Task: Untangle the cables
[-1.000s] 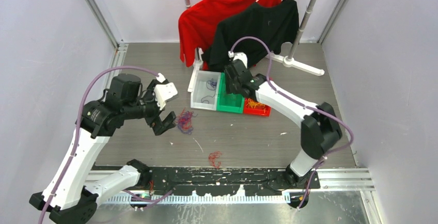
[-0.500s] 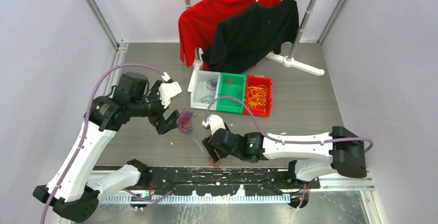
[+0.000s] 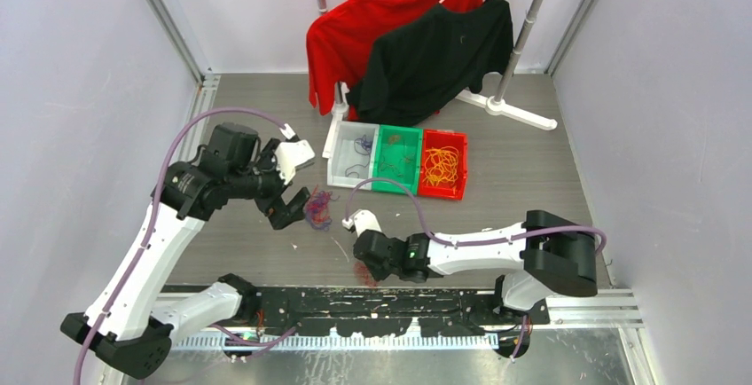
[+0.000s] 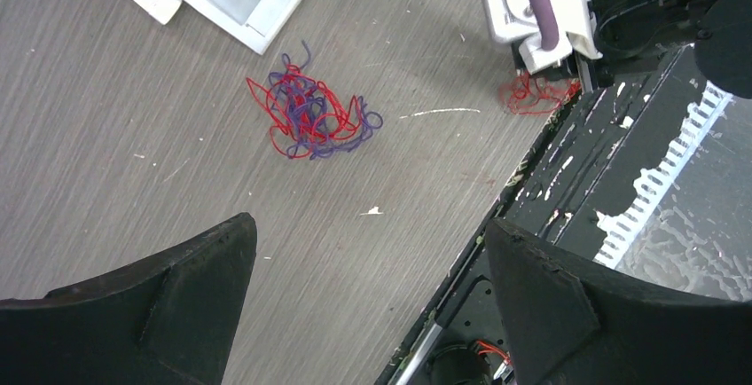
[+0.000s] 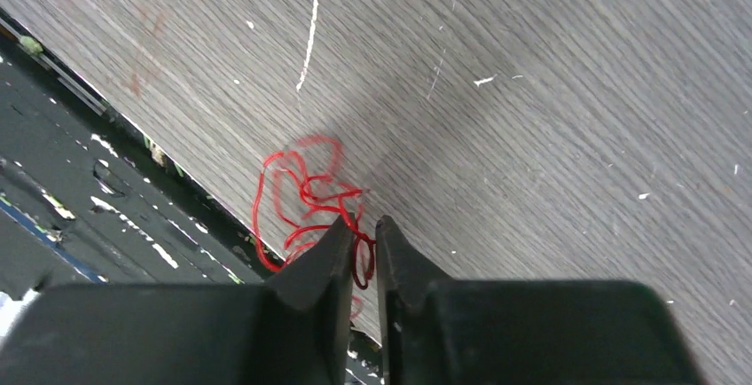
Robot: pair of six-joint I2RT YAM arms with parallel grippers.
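Note:
A tangle of purple and red cables (image 3: 317, 209) lies on the grey table and shows in the left wrist view (image 4: 310, 119). My left gripper (image 3: 288, 209) hovers just left of it, open and empty (image 4: 368, 225). A small bunch of red cable (image 3: 365, 271) lies at the table's near edge (image 5: 297, 194). My right gripper (image 3: 367, 261) is low over it, its jaws nearly together (image 5: 365, 223) with a red loop pinched between them.
Three bins stand at the back: white (image 3: 334, 161) with purple cables, green (image 3: 395, 188), red (image 3: 461, 165) with yellow-orange cables. A red shirt (image 3: 341, 35) and a black shirt (image 3: 439, 48) hang on a stand behind. The black mounting rail (image 3: 417, 301) borders the near edge.
My right arm swung from over the bins down to the near edge and settled lower onto the red bunch, jaws closing on it. My left gripper crept slightly toward the purple-red tangle.

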